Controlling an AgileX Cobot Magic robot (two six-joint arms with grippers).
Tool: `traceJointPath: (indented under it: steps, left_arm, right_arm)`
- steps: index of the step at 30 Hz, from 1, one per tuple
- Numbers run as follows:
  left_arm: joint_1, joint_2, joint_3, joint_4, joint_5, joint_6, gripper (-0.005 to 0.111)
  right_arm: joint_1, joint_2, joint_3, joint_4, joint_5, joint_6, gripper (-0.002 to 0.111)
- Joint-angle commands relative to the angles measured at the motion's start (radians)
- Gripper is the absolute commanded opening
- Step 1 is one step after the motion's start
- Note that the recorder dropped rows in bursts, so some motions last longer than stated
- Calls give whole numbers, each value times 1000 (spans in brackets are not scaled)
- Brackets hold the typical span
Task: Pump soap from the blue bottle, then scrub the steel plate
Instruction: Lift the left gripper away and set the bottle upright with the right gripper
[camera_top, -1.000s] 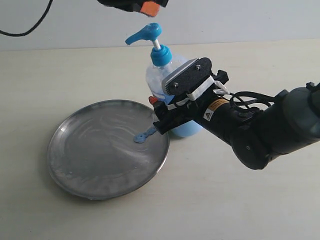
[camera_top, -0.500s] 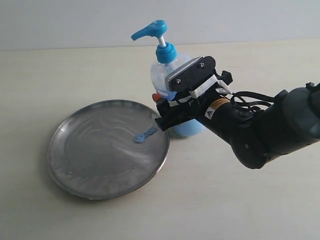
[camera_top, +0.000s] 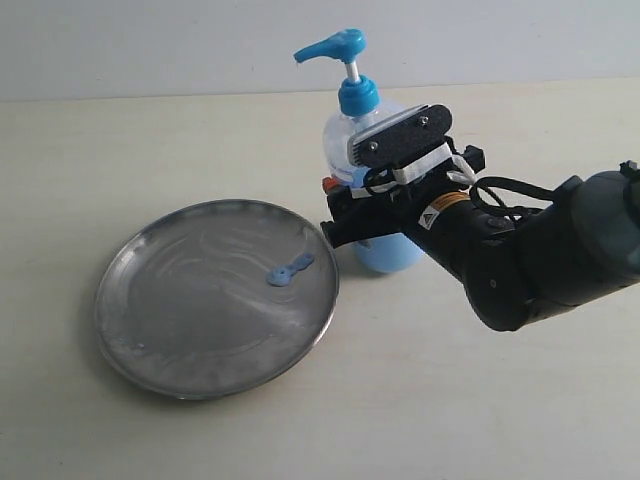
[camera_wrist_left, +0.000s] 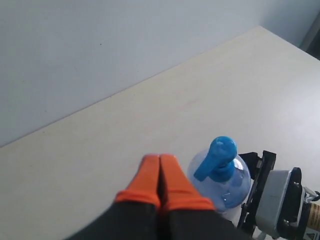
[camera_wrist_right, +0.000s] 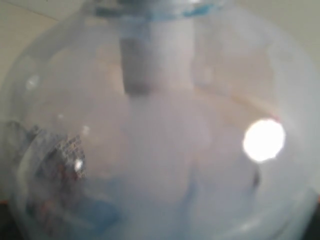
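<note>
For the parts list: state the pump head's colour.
Bright blue pump head, clearest in the exterior view.

I count one blue bottle (camera_top: 350, 135), one steel plate (camera_top: 190, 335), and on it what looks like a single blob of soap (camera_top: 288, 271), though it's small.

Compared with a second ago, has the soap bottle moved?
Yes. In the outside camera the bottle has shifted to the right, away from the rim of the plate; the plate and the blue soap blob on it have not moved.
</note>
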Motion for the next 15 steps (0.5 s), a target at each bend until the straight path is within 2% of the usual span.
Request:
traceJointPath:
  steps: [1,15]
  left_arm:
    - [5,-75,62,-12,-47,-1,0]
    - [5,-244,262,-32,-204,-26,0]
  right_arm:
    - [1,-19,-7,-6,-54,29,0]
    - [1,-19,-7,89,-54,119,0]
